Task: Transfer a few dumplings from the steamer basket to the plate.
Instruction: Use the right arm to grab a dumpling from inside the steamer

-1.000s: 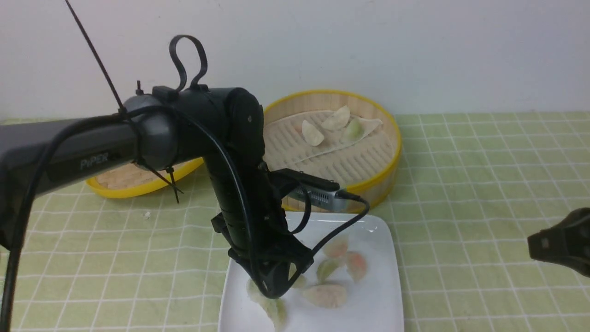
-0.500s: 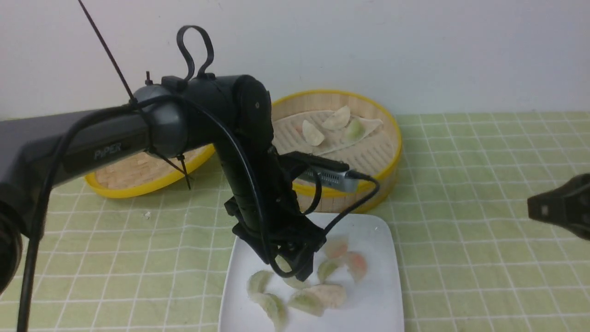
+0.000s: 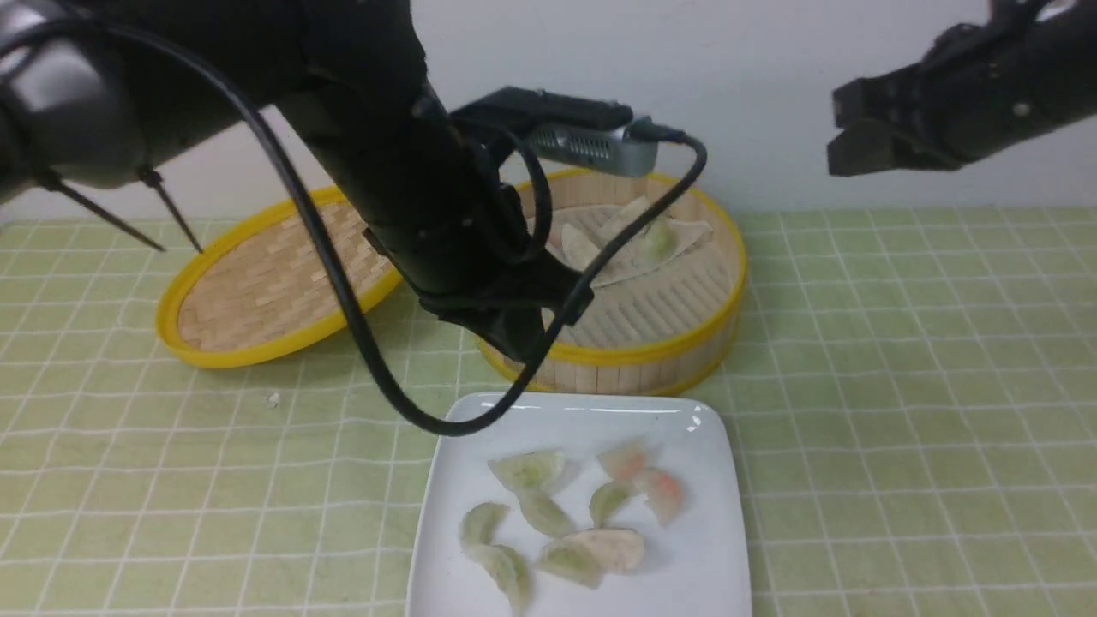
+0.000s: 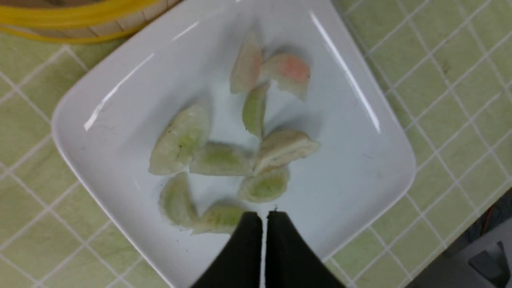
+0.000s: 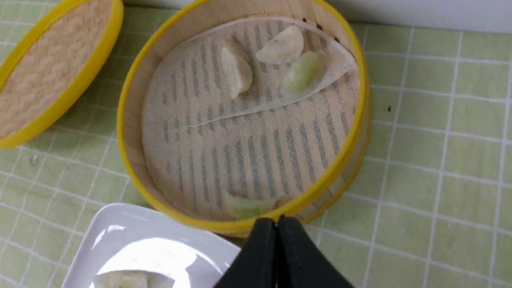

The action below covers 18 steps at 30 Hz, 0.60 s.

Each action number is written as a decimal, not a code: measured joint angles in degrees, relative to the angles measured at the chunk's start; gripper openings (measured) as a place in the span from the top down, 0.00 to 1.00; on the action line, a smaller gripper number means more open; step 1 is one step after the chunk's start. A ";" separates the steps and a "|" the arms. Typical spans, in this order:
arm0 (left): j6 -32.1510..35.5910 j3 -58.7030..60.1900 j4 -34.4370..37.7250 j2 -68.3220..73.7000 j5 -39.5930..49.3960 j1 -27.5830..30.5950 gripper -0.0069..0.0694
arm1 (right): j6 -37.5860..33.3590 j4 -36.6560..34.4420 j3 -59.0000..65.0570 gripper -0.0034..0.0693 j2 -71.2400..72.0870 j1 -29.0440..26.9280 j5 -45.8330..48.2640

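Several pale green and pinkish dumplings [image 3: 557, 514] lie in a loose cluster on the white square plate [image 3: 711, 557] near the front. In the left wrist view the same dumplings [image 4: 224, 156] show on the plate [image 4: 360, 160]. My left gripper [image 3: 514, 341] hangs above the plate, shut and empty [image 4: 264, 216]. In the basket [image 5: 132, 132], three dumplings [image 5: 288, 64] rest at the far side and a green one [image 5: 246, 206] against the near wall. My right gripper [image 3: 844, 146] is raised high on the right, shut with nothing in it [image 5: 276, 220].
The shallow woven lid [image 3: 266, 283] with a yellow rim leans on the cloth left of the basket. A green checked tablecloth [image 3: 900, 386] covers the table, with a white wall close behind. A small crumb [image 3: 272, 398] lies left of the plate.
My left arm lifted off the plate and drew back toward the basket, leaving a green dumpling behind, and its jaws closed. My right arm rose from low right to high right.
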<state>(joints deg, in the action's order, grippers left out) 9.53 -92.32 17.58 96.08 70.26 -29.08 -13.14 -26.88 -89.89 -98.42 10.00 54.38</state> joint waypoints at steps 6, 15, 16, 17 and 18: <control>-0.90 -0.05 -0.05 -9.44 0.55 0.00 0.92 | -1.12 1.07 -17.61 0.82 -18.67 4.66 2.11; -4.82 -0.10 -1.59 -23.00 1.63 0.00 0.92 | 0.96 5.85 -40.73 0.43 -40.30 5.98 8.31; -4.82 -0.10 -2.27 -24.66 1.77 0.00 0.92 | 1.16 6.61 -42.67 0.39 -42.13 6.10 8.39; -4.82 -0.10 -3.39 -25.98 1.81 0.00 0.92 | 1.15 7.27 -44.09 0.37 -43.63 6.23 8.20; -4.82 -0.10 -4.23 -27.14 1.88 0.00 0.92 | 1.15 7.79 -44.83 0.36 -44.65 6.39 7.74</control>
<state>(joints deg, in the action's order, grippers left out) 4.72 -92.43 13.35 68.94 72.14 -29.08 -12.00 -19.09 -134.72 -143.07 16.40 62.13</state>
